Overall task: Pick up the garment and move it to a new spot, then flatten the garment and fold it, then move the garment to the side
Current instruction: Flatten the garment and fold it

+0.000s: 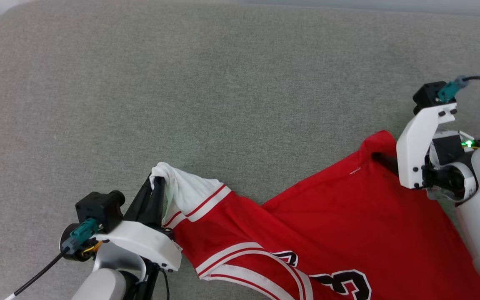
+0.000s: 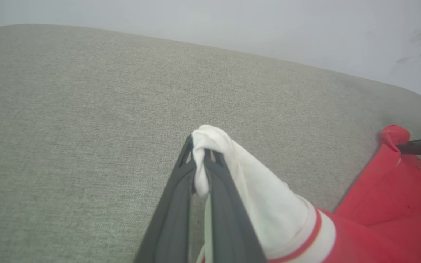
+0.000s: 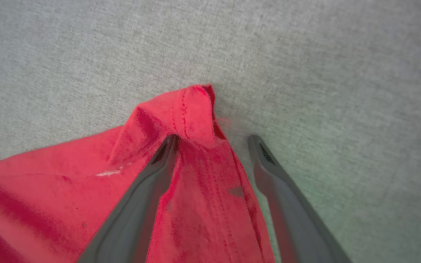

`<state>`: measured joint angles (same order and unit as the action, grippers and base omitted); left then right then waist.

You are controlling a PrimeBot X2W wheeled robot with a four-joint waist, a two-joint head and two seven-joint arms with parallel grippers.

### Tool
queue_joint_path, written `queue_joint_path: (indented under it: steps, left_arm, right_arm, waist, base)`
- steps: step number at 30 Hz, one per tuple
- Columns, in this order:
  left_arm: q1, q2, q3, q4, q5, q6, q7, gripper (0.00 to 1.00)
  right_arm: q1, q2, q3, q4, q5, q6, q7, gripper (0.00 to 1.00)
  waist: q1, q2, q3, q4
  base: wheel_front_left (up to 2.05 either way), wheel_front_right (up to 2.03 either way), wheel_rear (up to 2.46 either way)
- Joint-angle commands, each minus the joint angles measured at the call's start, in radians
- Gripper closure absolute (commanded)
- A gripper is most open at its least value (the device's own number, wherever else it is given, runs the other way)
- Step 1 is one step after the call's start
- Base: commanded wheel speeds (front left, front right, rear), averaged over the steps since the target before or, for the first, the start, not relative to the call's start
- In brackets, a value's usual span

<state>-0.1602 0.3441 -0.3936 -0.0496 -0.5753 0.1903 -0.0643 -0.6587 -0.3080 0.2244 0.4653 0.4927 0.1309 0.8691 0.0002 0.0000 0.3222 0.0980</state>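
Red, white-sleeved jersey T-shirt (image 1: pixel 348 208) on grey fabric cushion (image 1: pixel 223 83)
Lower left, left gripper (image 1: pixel 156 183) clamps sleeve (image 1: pixel 181 189); right gripper (image 3: pixel 213 138) gapes over red corner (image 3: pixel 192 106).

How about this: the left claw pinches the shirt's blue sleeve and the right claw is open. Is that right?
Not quite. The sleeve in the left claw is white, not blue; the left wrist view shows it. The rest holds: the left claw pinches the shirt's sleeve and the right claw is open.

Head camera looks down; wrist cameras close, sharing garment (image 1: pixel 348 208)
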Motion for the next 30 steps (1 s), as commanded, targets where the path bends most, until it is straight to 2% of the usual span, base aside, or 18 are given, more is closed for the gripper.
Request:
queue_joint_path:
  steps: [1,4,5,6,7,11,17,23,30]
  left_arm:
    - [-0.02,-0.004,-0.003,0.01,0.005,-0.006,-0.008,1.0]
    - [-0.035,-0.01,-0.009,0.026,0.003,-0.014,-0.013,1.0]
    - [-0.036,-0.012,-0.01,0.031,0.002,-0.016,-0.016,1.0]
    - [-0.036,-0.013,-0.01,0.036,0.0,-0.018,-0.019,1.0]
    - [-0.036,-0.013,-0.011,0.041,-0.001,-0.021,-0.02,1.0]
    - [-0.028,-0.01,-0.004,0.059,-0.013,-0.022,-0.026,1.0]
    - [-0.016,0.007,0.018,0.083,-0.024,-0.016,-0.04,1.0]
    - [-0.014,0.03,0.046,0.098,-0.037,-0.011,-0.043,1.0]
    - [-0.124,0.055,0.094,0.128,-0.063,-0.031,-0.029,1.0]
  right_arm:
    - [-0.018,0.007,0.035,0.033,0.015,0.0,0.016,0.0]
    - [-0.012,0.004,0.089,0.094,0.03,0.0,0.043,0.0]
    - [-0.007,0.007,0.101,0.111,0.042,0.0,0.051,0.16]
    - [-0.005,0.007,0.117,0.123,0.049,0.0,0.056,0.72]
    - [-0.007,0.006,0.129,0.132,0.055,0.0,0.054,1.0]
    - [-0.028,-0.016,0.153,0.139,0.083,0.0,0.006,1.0]
    - [-0.027,-0.055,0.169,0.101,0.111,0.0,-0.158,1.0]
    - [0.008,-0.046,0.148,0.078,0.107,0.0,-0.295,1.0]
    - [0.009,-0.021,0.081,0.055,0.045,0.0,-0.475,1.0]
  waist:
    - [-0.0002,0.0,0.017,0.013]
    - [-0.0002,0.0,0.024,0.018]
    - [-0.0002,0.0,0.024,0.02]
    - [-0.0002,0.0,0.022,0.02]
    - [-0.0002,0.0,0.02,0.02]
    - [-0.0002,0.0,-0.003,0.017]
    - [-0.0002,0.0,-0.079,-0.005]
    - [-0.0002,0.0,-0.167,-0.056]
    - [-0.0002,0.0,-0.232,-0.1]
  base:
    - [0.0,0.0,0.0]
    - [0.0,0.0,0.0]
    - [0.0,0.0,0.0]
    - [0.0,0.0,0.0]
    - [0.0,0.0,0.0]
    - [0.0,0.0,0.0]
    - [0.0,0.0,0.0]
    - [0.0,0.0,0.0]
    - [0.0,0.0,0.0]
